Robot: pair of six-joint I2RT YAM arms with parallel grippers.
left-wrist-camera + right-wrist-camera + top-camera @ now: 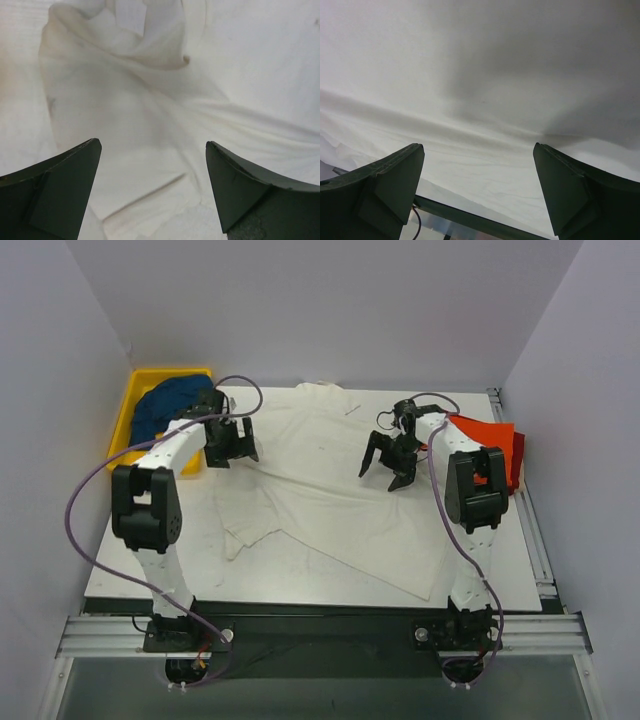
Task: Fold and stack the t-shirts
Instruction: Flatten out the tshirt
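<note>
Room: you are looking at a white table (500,570) closed in by plain pale walls (350,300).
Main shirt: the large off-white t-shirt (320,480) lies spread across the middle of your table. It is creased, and its near edge runs slantwise towards the right arm's base.
Left pincer: your left gripper (232,455) hangs over the shirt's left side, just beside the bin. Its fingers (60,185) stand well apart with nothing between them. The left wrist view shows a bunched, twisted fold of off-white cloth beyond them.
Right pincer: your right gripper (385,475) is over the shirt's right half, released and spread wide. Its wrist view shows creased off-white cloth and the table's edge. You cannot tell from either view whether the tips touch the cloth.
Bin: the yellow bin (128,405) sits at the far left corner, with the dark blue t-shirt (165,400) heaped inside it.
Stack: the orange-red t-shirt (485,435) lies flat at the far right edge, behind your right arm. A dark red t-shirt (519,462) shows along its right side.
</note>
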